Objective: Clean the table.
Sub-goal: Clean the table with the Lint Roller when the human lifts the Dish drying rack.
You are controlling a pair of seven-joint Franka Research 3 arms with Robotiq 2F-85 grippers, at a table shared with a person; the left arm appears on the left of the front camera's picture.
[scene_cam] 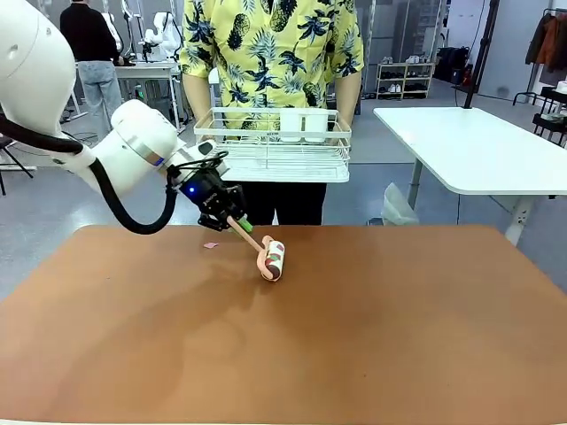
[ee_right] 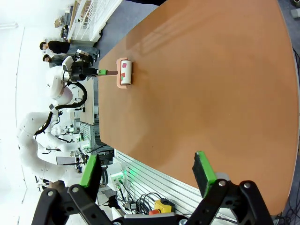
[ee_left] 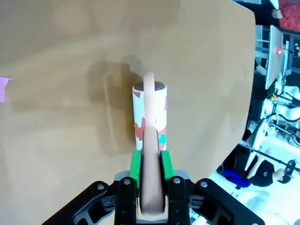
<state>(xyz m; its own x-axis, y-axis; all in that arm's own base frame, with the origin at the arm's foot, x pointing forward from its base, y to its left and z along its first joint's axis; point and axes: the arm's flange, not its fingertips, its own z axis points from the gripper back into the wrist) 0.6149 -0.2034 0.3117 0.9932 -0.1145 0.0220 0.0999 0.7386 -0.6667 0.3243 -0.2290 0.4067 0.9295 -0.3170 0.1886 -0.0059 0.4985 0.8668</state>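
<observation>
Firmly, left gripper (scene_cam: 240,223) clenched on cylindrical lint roller (scene_cam: 275,258), pink handle, matte terracotta table (scene_cam: 354,336), right gripper (ee_right: 146,163) spread

1. Place: robotics lab, an open hall with grey floor (scene_cam: 40,221).
2. White robot arm (scene_cam: 133,142) at a terracotta worktop (scene_cam: 354,336).
3. Background: white-topped table (scene_cam: 478,146), shelving rack (scene_cam: 405,78), garment rail with hung clothes (scene_cam: 549,40).
4. Beneath the worktop edge: slotted aluminium rails (ee_right: 150,173), loose cables (ee_right: 140,199), yellow emergency-stop box (ee_right: 162,205).

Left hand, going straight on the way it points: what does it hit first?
The left hand grips the lint roller by its handle; the roll lies straight ahead on the table, so probably that.
</observation>
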